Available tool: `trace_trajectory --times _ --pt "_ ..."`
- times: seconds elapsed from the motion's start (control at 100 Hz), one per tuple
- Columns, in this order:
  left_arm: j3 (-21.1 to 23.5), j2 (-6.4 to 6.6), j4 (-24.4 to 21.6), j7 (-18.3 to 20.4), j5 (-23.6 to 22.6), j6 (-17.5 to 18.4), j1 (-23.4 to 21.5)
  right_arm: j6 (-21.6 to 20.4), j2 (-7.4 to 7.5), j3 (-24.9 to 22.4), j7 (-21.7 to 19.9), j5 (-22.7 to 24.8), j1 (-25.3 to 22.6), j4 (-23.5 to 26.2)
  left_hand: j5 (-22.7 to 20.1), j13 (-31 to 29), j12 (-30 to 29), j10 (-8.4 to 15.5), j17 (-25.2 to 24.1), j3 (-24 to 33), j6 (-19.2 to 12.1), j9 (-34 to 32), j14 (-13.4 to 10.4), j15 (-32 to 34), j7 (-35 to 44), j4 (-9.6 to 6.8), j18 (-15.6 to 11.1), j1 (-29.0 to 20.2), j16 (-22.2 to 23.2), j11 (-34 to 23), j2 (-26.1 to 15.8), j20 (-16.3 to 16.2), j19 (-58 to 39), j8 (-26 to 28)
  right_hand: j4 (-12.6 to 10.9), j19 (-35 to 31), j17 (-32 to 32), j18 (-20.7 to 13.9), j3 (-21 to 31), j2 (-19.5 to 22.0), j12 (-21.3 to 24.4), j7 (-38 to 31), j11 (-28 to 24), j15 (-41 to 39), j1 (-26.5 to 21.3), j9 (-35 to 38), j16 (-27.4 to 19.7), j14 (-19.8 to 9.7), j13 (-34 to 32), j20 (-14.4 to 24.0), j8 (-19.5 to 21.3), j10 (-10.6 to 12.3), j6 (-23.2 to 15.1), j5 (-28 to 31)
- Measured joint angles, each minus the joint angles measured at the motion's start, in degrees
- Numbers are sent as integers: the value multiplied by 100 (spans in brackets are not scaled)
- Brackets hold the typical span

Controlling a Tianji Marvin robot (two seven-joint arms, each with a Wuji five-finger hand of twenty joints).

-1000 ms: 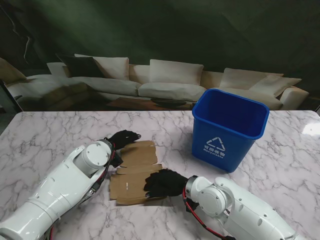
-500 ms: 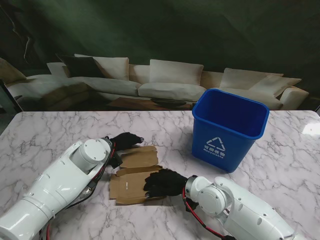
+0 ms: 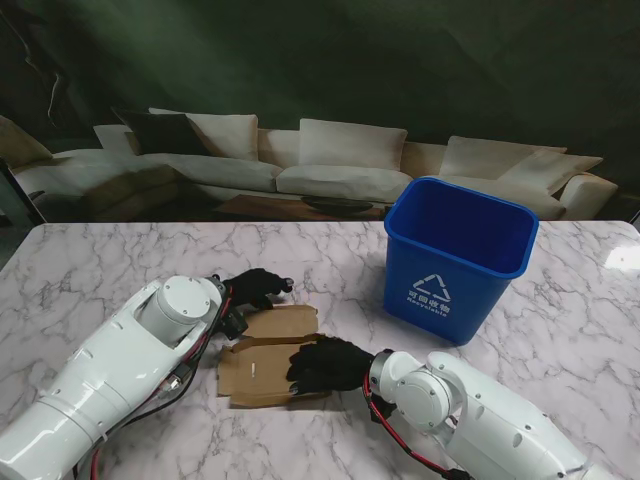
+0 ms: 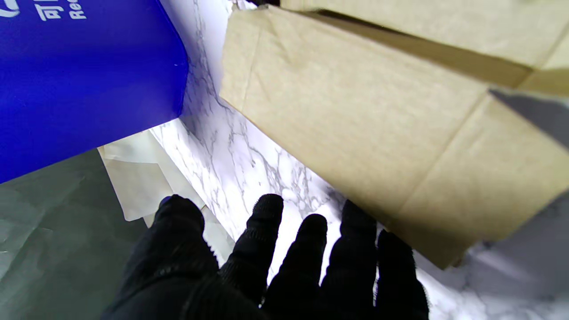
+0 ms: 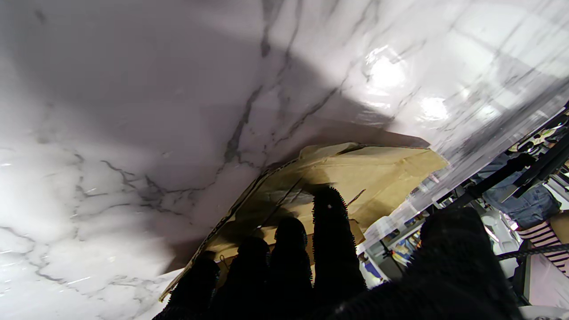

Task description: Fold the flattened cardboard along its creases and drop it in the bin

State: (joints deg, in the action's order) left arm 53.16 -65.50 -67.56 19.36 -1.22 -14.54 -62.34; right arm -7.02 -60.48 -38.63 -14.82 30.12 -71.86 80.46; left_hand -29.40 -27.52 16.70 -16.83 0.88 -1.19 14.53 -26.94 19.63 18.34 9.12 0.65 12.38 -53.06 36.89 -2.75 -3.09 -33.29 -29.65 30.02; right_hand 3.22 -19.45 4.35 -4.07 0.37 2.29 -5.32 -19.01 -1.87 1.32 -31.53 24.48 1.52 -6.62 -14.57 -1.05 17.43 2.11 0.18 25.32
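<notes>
Left hand [image 3: 258,287], fingers spread and empty, tipped the cardboard's [image 3: 262,352] far flap nearer; right hand [image 3: 322,364] pressed flat, fold underway

Cardboard [image 3: 262,352]: brown, flattened, creased into panels with slits between flaps. Lies on the marble table, near side, left of centre. Far panel [image 3: 283,321] lifted and tilted up along its crease, not flat; near panel flat on the table top. In the left wrist view the raised panel [image 4: 364,133] shows plain kraft surface with a visible fold line. In the right wrist view the sheet's edge [image 5: 355,178] curls off the marble.

Bin [image 3: 457,255]: blue plastic, open-topped, upright, white recycling mark and lettering on its near face. Stands right of the cardboard, farther back, well apart from it; its wall [image 4: 84,75] shows in the left wrist view.
</notes>
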Motion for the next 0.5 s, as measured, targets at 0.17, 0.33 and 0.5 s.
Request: trace_trajectory --times 0.17,0.33,0.5 --pt "160 52 -332 -35 2 106 -298 21 -1 22 -7 -10 22 -7 0 -125 -39 -1 -38 -1 1 68 200 220 -9 0 432 -1 120 2 -1 76 28 -3 0 -9 5 -36 0 0 -12 6 -61 6 0 -47 0 -32 1 0 -1 30 -30 -16" --pt "318 90 -581 30 52 187 -476 24 0 40 -12 -16 43 -17 112 -255 -75 -6 286 -1 2 139 426 381 -48 0 642 -1 190 4 -1 -9 -637 -64 0 -18 7 -53 0 0 -12 6 -63 7 0 -48 0 -61 2 -2 -1 45 -41 -16" --pt "402 129 -794 143 104 225 -575 25 0 66 -14 -39 71 -34 112 -273 -106 -120 693 -1 3 141 481 364 -67 0 784 -1 334 4 -1 -162 -1576 -68 0 -18 16 -58 0 0 -14 4 -67 7 0 -49 0 -66 2 -5 -1 60 -55 -17"
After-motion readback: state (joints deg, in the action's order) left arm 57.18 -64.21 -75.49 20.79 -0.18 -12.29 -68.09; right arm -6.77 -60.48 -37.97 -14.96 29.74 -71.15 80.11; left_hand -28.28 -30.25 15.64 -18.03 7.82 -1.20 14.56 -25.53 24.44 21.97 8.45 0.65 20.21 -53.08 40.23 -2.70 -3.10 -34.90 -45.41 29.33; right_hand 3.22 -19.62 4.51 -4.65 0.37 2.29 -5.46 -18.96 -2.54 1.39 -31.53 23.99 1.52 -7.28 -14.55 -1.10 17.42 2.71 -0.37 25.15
